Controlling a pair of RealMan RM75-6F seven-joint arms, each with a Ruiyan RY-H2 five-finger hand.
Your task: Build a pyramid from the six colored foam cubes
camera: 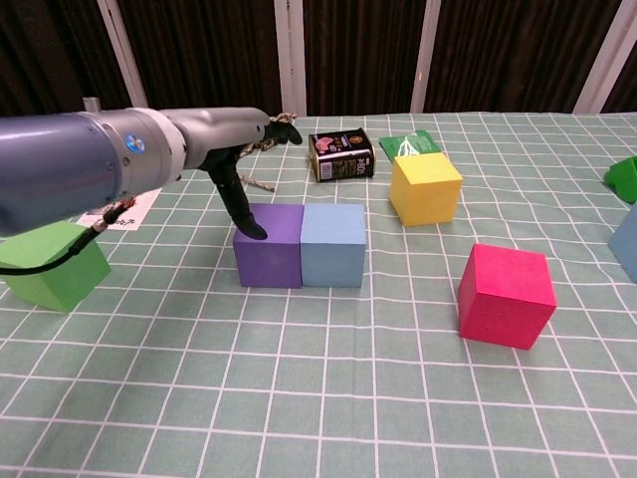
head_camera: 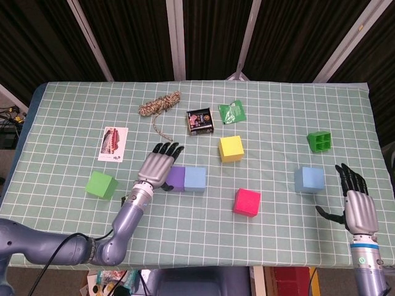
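Purple cube [camera: 270, 246] seated flush against 1 light blue cube [camera: 333, 244]. Left hand [head_camera: 158, 166] spread above purple cube's left edge, thumb touching it, nothing gripped. Right hand [head_camera: 358, 201] spread, nothing held, well right of purple cube, near second blue cube [head_camera: 309, 179].

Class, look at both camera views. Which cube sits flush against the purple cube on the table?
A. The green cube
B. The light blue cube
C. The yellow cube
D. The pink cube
B. In the chest view the light blue cube stands side by side with the purple cube, faces touching, while the yellow cube, pink cube and green cube each stand apart.
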